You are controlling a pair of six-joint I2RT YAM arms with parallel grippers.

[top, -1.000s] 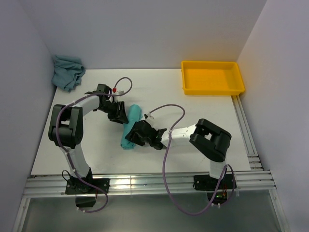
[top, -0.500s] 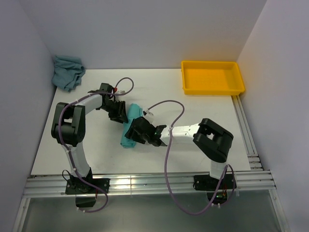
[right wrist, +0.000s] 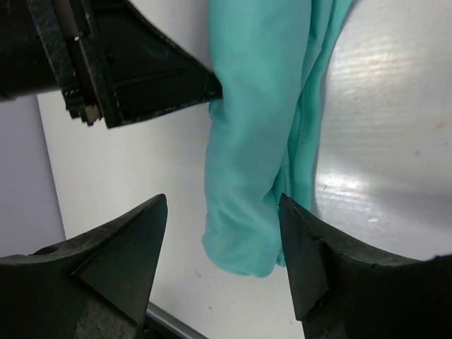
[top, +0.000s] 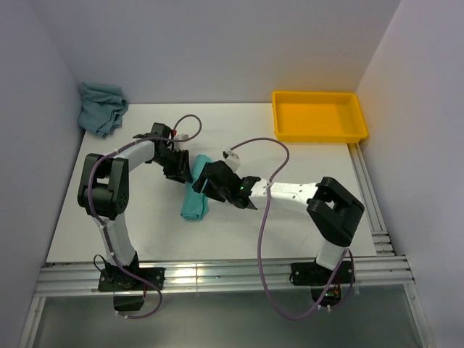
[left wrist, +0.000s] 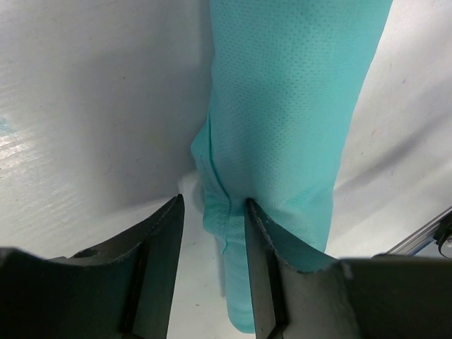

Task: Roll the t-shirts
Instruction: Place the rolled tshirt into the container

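White surface [top: 290,232] boxed in by pale lilac walls [top: 217,51], both arms reaching to the middle. The left jaws are partly apart, not clamped. In the left wrist view the fingers [left wrist: 159,268] straddle a folded edge of the mint-turquoise t-shirt [left wrist: 289,106], with cloth lying against one finger and bare white showing beside the other. The right jaws are wide apart, gripping nothing. In the right wrist view their fingers [right wrist: 120,261] stand either side of one rounded end of the same shirt, a gap on the left side only, the cloth resting on the surface. The left jaws show in that view too, dark, tip at the shirt's edge; touching or just beside, cannot tell. The shirt is a long narrow roll in the middle of the surface, running roughly near to far, with the left jaws at its far left side and the right jaws over it from the right. The left arm [top: 134,152] bends in from the left and the right arm [top: 290,192] stretches low across from the right. The grey-teal t-shirt [top: 101,107] is crumpled in the far left corner against the wall, well apart from the arms. The yellow tray [top: 319,135] sits at the far right, well apart from both shirts.
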